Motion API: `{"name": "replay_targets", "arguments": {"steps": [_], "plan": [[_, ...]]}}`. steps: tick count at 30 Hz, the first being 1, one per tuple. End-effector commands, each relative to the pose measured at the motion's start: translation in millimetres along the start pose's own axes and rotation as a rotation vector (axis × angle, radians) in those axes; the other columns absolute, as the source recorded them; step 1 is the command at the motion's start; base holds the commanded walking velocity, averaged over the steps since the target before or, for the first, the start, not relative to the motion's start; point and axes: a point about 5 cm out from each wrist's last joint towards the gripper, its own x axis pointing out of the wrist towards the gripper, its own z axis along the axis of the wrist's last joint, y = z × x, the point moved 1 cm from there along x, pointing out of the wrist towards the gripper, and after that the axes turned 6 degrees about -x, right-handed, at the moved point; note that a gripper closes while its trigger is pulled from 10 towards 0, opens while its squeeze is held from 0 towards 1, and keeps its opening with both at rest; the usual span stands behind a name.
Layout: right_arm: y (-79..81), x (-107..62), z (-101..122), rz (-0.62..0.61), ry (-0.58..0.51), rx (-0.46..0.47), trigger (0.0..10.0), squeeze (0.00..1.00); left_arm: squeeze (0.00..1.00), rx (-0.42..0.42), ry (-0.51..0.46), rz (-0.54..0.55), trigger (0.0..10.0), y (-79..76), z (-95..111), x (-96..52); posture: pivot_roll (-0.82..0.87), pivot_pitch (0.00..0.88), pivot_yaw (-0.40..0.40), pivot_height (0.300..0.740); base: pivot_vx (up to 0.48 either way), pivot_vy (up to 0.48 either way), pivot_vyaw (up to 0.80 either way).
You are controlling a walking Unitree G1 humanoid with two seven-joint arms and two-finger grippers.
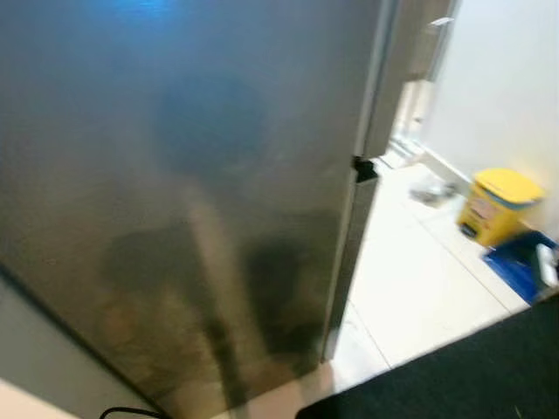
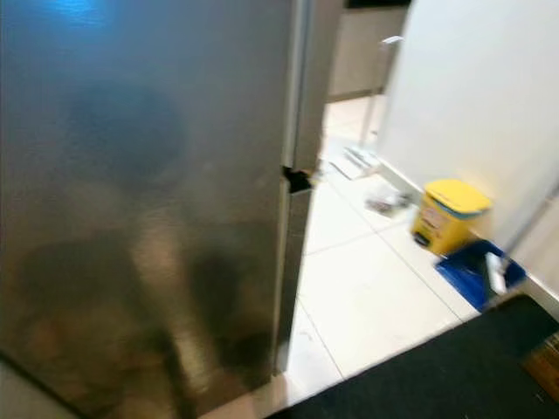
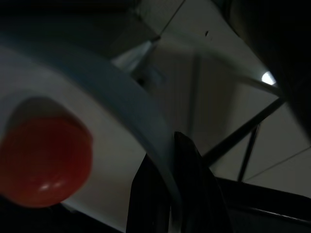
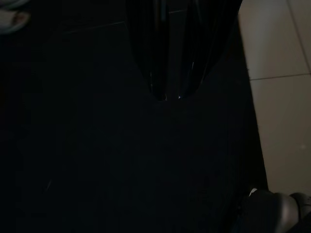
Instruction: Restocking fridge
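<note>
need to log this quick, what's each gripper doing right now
Left gripper: shut on the rim of a white plate carrying a tomato.
Right gripper: fingers together, holding nothing, hanging over a dark mat.

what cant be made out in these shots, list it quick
- Fridge contents: the stainless steel fridge side panel hides them in both eye views.
- Print on the small yellow bin: blurred and too small.
- White plate holding the round red tomato: cut off by the left wrist view's edges; left hand pinches its rim.
- Right hand: too dark, fingers unclear.
</note>
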Motion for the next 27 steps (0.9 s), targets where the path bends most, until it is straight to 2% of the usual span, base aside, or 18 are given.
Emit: {"name": "replay_targets", "arguments": {"steps": [1, 10, 12, 13, 14, 15, 16, 19, 20, 24, 27], "plan": [[-1.7, 0.4, 6, -0.011, -0.041, 0.010, 10.0, 0.00, 0.00, 0.055, -0.171, 0.093, 10.0, 23.8, 45, -0.1, -0.05, 0.000, 0.028, 0.740, 0.000, 0.000, -0.80], [-4.4, -0.1, 14, -0.047, -0.112, -0.014, 10.0, 0.00, 0.00, 0.054, -0.175, 0.089, 10.0, 22.9, 47, -0.1, -0.06, 0.000, 0.025, 0.740, 0.000, 0.000, -0.80], [-4.5, -0.3, 16, -0.048, -0.124, -0.017, 10.0, 0.00, 0.00, 0.054, -0.174, 0.088, 10.0, 22.5, 47, -0.1, -0.06, 0.000, 0.023, 0.740, 0.000, 0.000, 0.00], [-36.0, 5.3, 122, -0.081, -0.344, -0.026, 10.0, 0.00, 0.00, 0.054, -0.172, 0.085, 10.0, 21.5, 46, 0.0, -0.06, 0.000, 0.021, 0.740, 0.000, 0.000, 0.00], [-46.3, 0.7, 160, -0.090, -0.418, -0.041, 10.0, 0.00, 0.00, 0.054, -0.172, 0.084, 10.0, 21.2, 46, 0.0, -0.06, 0.000, 0.021, 0.740, 0.000, 0.000, 0.00], [-46.3, 0.7, 160, -0.090, -0.418, -0.041, 10.0, 0.00, 0.00, 0.054, -0.172, 0.084, 10.0, 21.2, 46, 0.0, -0.06, 0.000, 0.021, 0.740, 0.000, 0.000, 0.00], [-51.4, -4.1, 184, -0.084, -0.464, -0.079, 10.0, 0.00, 0.00, 0.052, -0.173, 0.084, 10.0, 21.0, 46, 0.0, -0.06, 0.000, 0.019, 0.740, 0.000, 0.000, 0.00], [-52.5, -6.1, 192, -0.075, -0.481, -0.106, 10.0, 0.00, 0.00, 0.051, -0.174, 0.084, 10.0, 20.8, 46, -0.1, -0.06, 0.000, 0.018, 0.740, 0.000, 0.000, 0.00], [-50.3, -9.9, 206, -0.062, -0.530, -0.125, 10.0, 0.00, 0.00, 0.053, -0.174, 0.084, 10.0, 19.9, 46, -0.1, -0.06, 0.000, 0.017, 0.740, 0.000, 0.000, 0.00], [-50.0, -13.4, 218, -0.078, -0.558, -0.181, 10.0, 0.00, 0.00, 0.059, -0.173, 0.085, 10.0, 19.4, 45, -0.1, -0.05, 0.000, 0.019, 0.740, 0.000, 0.000, 0.00], [-47.9, -16.2, 226, -0.067, -0.594, -0.181, 10.0, 0.00, 0.00, 0.066, -0.168, 0.088, 10.0, 19.8, 42, 0.0, -0.05, 0.000, 0.022, 0.740, 0.000, 0.000, 0.00]]}}
